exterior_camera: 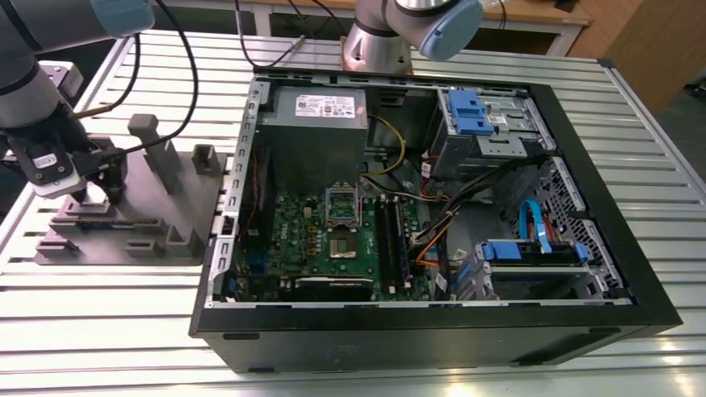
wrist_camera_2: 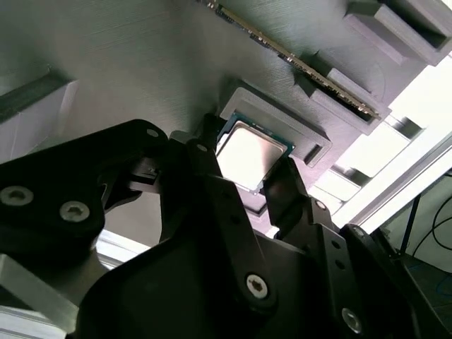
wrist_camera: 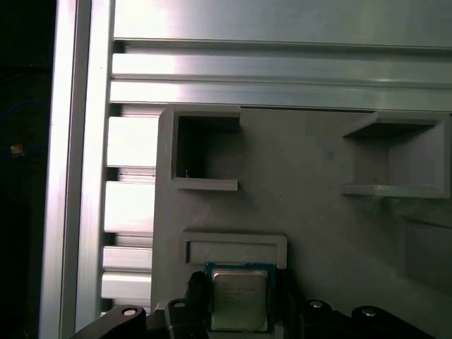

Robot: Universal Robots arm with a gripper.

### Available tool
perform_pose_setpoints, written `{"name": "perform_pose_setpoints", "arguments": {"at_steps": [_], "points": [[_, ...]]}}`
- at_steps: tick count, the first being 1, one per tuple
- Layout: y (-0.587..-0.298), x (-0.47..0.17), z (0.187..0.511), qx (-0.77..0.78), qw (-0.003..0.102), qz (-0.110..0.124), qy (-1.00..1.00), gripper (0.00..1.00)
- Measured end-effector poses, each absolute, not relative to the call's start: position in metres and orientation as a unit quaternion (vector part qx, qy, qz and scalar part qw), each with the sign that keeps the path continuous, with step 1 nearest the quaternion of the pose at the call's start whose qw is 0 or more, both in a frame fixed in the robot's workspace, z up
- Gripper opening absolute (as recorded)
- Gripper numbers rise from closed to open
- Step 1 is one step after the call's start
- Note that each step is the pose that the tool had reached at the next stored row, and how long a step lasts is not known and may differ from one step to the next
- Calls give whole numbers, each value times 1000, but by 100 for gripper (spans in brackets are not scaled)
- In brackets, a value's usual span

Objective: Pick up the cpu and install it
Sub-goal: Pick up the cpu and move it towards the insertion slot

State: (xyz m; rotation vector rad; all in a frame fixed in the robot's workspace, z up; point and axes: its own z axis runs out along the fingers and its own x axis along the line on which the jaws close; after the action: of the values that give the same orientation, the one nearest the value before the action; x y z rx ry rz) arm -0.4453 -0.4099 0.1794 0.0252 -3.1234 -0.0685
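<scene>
The cpu (wrist_camera_2: 252, 154) is a small silvery square chip with a dark blue-green rim. It sits between the two black fingers (wrist_camera_2: 200, 166) of my gripper (wrist_camera_2: 244, 169), which press against its opposite edges. In the first wrist view the cpu (wrist_camera: 239, 300) lies just beside a raised holder block of the grey moulded tray (wrist_camera: 318, 183), with my gripper (wrist_camera: 244, 307) closed around it. In the exterior view my gripper (exterior_camera: 97, 197) is low over the tray (exterior_camera: 144, 236) at the exterior view's left, away from the open computer case (exterior_camera: 431, 322).
The green motherboard (exterior_camera: 298, 223) lies in the case with its shiny socket frame (exterior_camera: 343, 204) raised above the socket (exterior_camera: 340, 246). A grey power supply box (exterior_camera: 314, 124), blue drive brackets (exterior_camera: 469, 112) and loose cables fill the case. Tall posts (exterior_camera: 152, 149) rise from the tray.
</scene>
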Motion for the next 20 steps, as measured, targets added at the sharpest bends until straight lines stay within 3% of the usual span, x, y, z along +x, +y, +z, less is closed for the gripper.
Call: {"name": "perform_pose_setpoints", "arguments": {"at_steps": [20], "points": [[-410, -450, 180, 17, 9, -24, -1000, 52]]}}
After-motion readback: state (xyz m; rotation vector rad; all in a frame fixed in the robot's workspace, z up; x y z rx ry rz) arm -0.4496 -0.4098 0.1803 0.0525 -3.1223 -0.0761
